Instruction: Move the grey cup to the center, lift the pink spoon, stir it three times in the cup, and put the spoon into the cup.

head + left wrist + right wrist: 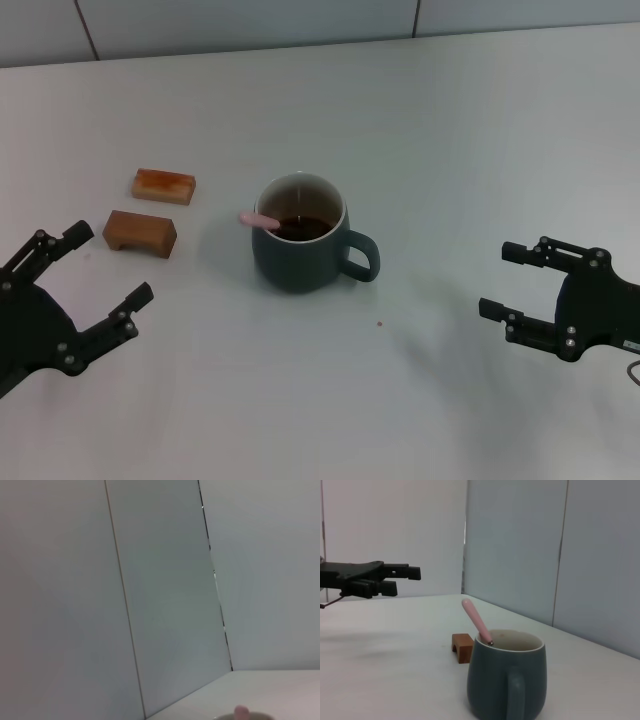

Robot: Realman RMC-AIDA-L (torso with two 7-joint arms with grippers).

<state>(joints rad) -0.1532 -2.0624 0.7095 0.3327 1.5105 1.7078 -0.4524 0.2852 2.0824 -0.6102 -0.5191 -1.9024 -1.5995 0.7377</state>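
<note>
Grey cup (300,240) stands near the middle of the white counter (450,150), handle turned toward the robot's right, dark liquid inside. Pink spoon (259,219) rests in the cup, bowl down in the liquid, pale handle leaning out over the rim on the robot's left side; right wrist view shows the same lean, handle (476,621) angled up and away from the cup (506,680). Left gripper (85,290) hangs low at the near left, jaws spread wide, nothing between them. Right gripper (525,282) sits at the near right, jaws apart and empty, well clear of the cup's handle. Two brown blocks (150,210) lie left of the cup, apart from it. Judgement: spoon is already in the cup, so the task looks at or near its end; what remains is to keep both arms clear. Doing that well means pulling back away from the cup rather than sweeping across it, since the overhanging spoon handle could be caught and tip out, and the left jaws are near the closer block. Hidden or unclear: spoon bowl is under the liquid; left wrist view shows mostly wall panels, with only a sliver of cup rim and the pink tip (241,711) at the frame edge; liquid level hard to gauge.
</note>
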